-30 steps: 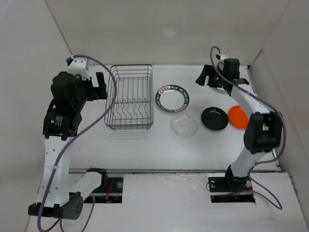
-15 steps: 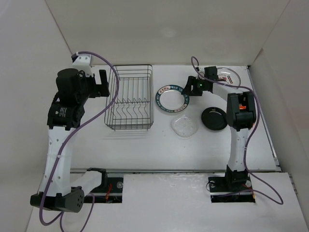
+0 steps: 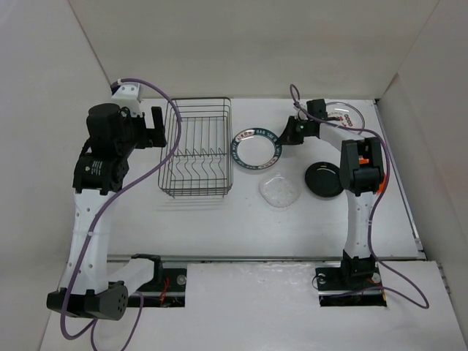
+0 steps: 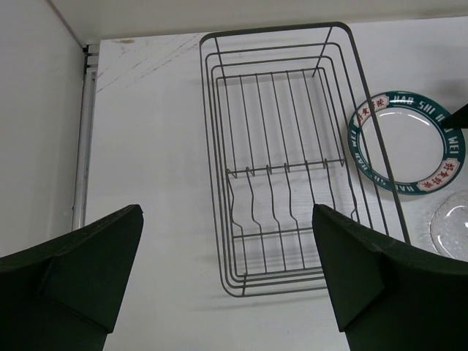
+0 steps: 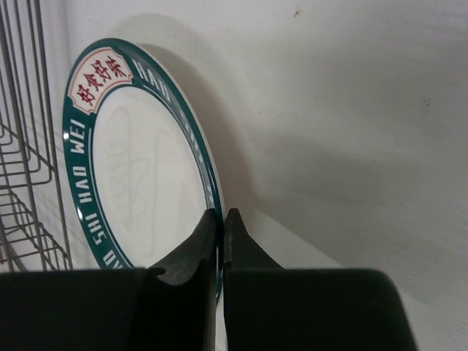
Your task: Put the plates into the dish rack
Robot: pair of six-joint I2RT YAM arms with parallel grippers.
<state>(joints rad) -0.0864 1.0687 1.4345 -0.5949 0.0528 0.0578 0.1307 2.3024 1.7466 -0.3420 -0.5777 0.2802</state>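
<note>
Wire dish rack (image 3: 196, 194) just beside blue-rimmed plate (image 3: 256, 146)

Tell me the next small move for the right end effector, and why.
Probably lift the teal-rimmed plate clear of the table: the right end effector looks shut on its rim, and the plate lies right beside the dish rack, whose wire wall it must clear.

A white table (image 3: 219, 219) sits boxed in by plain white walls (image 3: 241, 51) under even light.

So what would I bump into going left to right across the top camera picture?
First the left gripper, then the dish rack, then the blue-rimmed plate, then the black plate.
</note>
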